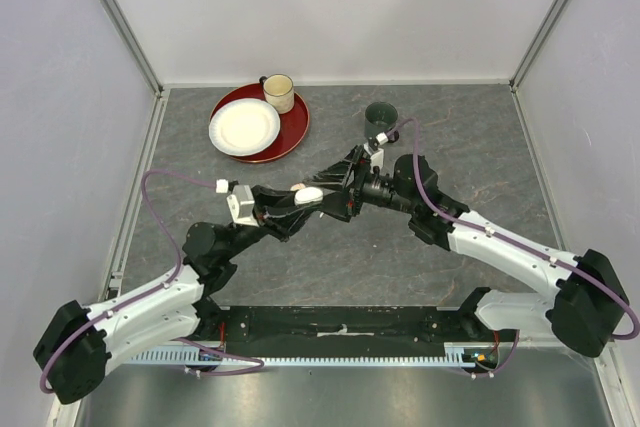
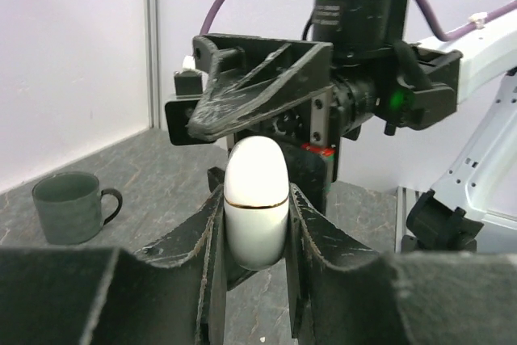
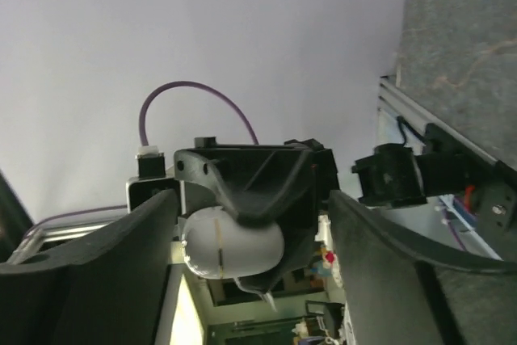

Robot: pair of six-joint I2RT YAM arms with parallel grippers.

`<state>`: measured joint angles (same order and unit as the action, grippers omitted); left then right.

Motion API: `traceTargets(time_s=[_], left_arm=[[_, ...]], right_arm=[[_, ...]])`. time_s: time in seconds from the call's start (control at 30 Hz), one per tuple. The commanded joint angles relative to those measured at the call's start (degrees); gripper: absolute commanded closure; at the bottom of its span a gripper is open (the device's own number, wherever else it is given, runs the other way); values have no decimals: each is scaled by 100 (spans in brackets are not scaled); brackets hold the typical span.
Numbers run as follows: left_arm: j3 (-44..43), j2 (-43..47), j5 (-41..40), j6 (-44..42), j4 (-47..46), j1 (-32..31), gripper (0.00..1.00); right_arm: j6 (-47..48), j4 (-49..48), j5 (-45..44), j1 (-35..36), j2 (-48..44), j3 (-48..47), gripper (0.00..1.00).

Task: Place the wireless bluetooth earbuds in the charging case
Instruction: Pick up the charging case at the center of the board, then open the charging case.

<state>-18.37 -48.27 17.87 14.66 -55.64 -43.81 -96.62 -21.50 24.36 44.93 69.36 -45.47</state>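
Starting at the left of my overhead feed, a red plate (image 1: pixel 296 133) sits at about eleven o'clock from the middle of the grey tabletop (image 1: pixel 470 137). A white plate (image 1: pixel 243 127) lies on it, and a cream mug (image 1: pixel 279 93) stands on its far edge.

Moving right, my left arm reaches in from seven o'clock towards the centre. The left claw (image 2: pixel 255 198) is clamped on the charging case (image 2: pixel 256 224), a white egg-shaped shell. One finger presses each flank, and the rounded end points away from the wrist. A thin gold seam runs around the case and the lid looks closed along it. From overhead the case sits near the middle of the tabletop, just at the meeting point of the two arms. I cannot make out the earbuds in any of my views.

Just to the right of the case, at its two o'clock, is the right claw (image 3: pixel 252 199). Its fingers stand well apart. In its own camera one finger frames each side of the case, and neither one touches it. In the left wrist view that claw sits just behind the top of the case.

Further right, at about one o'clock, a dark green mug (image 1: pixel 381 119) stands alone, beyond the right claw. My right arm comes in from five o'clock.
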Motion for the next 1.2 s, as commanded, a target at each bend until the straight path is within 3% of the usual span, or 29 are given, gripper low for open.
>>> traceTargets(time_s=[0.0,0.03,0.07,0.33,0.43,0.57,0.67,1.17], left_arm=[[290,370,95,-235,-1239,-57,98],[342,415,94,-279,-1230,-49,98],[369,467,111,-279,-1213,-48,98],[773,872,-152,-182,-1538,-49,98],[817,907,-126,-156,-1582,-48,98],[800,820,-47,-130,-1643,-49,98],[756,705,76,-68,-1731,-49,98],[449,556,577,55,-1538,-49,98]], right_arm=[[1512,1189,-98,25,-168,-549,13],[2054,1400,-263,25,-212,-663,3],[2259,1846,-352,16,-291,-891,2],[4394,2614,-442,16,-801,-1384,2],[5175,3060,-90,69,-732,-1691,2],[6031,3871,-264,279,-600,-2167,2],[6400,4329,-510,429,-477,-2492,3],[6436,4523,-1179,746,-265,-2642,4]])
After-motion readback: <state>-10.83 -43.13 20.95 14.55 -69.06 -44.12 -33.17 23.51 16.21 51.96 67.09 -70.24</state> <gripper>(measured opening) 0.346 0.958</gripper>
